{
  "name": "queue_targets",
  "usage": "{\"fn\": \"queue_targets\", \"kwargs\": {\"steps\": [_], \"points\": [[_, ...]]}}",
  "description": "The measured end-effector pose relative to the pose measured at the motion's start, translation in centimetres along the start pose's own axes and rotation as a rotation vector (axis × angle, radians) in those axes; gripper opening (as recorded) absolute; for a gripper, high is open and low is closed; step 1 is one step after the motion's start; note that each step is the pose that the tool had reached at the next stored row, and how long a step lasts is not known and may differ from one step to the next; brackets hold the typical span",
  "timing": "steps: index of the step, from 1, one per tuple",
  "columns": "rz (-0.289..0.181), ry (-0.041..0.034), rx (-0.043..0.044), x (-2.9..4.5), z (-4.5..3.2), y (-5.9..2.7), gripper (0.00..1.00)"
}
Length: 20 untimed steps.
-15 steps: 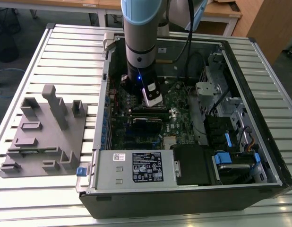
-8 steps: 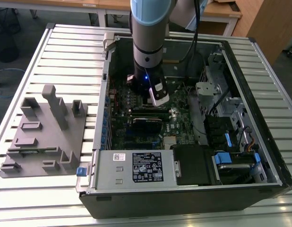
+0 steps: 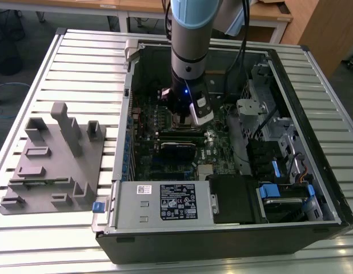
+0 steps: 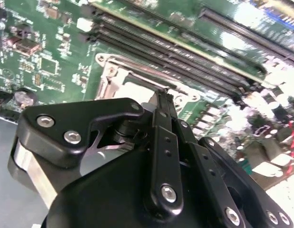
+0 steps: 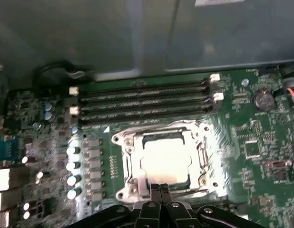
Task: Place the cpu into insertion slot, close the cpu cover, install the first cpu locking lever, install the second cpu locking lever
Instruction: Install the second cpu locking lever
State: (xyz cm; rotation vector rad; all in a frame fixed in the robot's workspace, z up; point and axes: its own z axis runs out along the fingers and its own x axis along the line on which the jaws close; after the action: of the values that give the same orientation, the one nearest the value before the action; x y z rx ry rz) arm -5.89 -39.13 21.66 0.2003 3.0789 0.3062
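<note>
In the first wrist view the gripper [image 5: 159, 189] hangs with its jaws pressed together on nothing, tips at the near edge of the insertion slot [image 5: 127, 168], where the cpu [image 5: 165, 157] lies flat under the closed cpu cover [image 5: 161, 131].

One cpu [image 5: 165, 159], one cpu cover [image 5: 128, 164], eight memory slots [image 5: 142, 100].

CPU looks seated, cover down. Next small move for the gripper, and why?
Probably ease the gripper sideways along the cover's edge toward a locking lever, rather than down. In the first wrist view the cpu lies in the window of the cpu cover, which looks flat, and the jaws are shut at its rim. Whether either lever is latched I cannot tell.
</note>
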Motion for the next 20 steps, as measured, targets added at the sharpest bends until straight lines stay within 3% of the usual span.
{"fn": "queue_targets", "kwargs": {"steps": [3,5,7,11,12,16,20], "points": [[0.0,-0.0005,0.0049,-0.3,0.15,0.78,0.1],[-0.001,-0.0019,0.0159,-0.36,0.27,1.29,0.1],[-0.002,-0.0049,0.0401,-0.35,0.36,1.77,0.1],[-0.006,-0.0138,0.11,-0.27,0.54,2.63,0.1],[-0.006,-0.0152,0.1221,-0.22,0.61,2.97,0.1],[-0.008,-0.0178,0.1423,0.0,0.98,4.77,0.1],[-0.008,-0.0178,0.1424,0.0,0.98,4.78,0.1]]}}
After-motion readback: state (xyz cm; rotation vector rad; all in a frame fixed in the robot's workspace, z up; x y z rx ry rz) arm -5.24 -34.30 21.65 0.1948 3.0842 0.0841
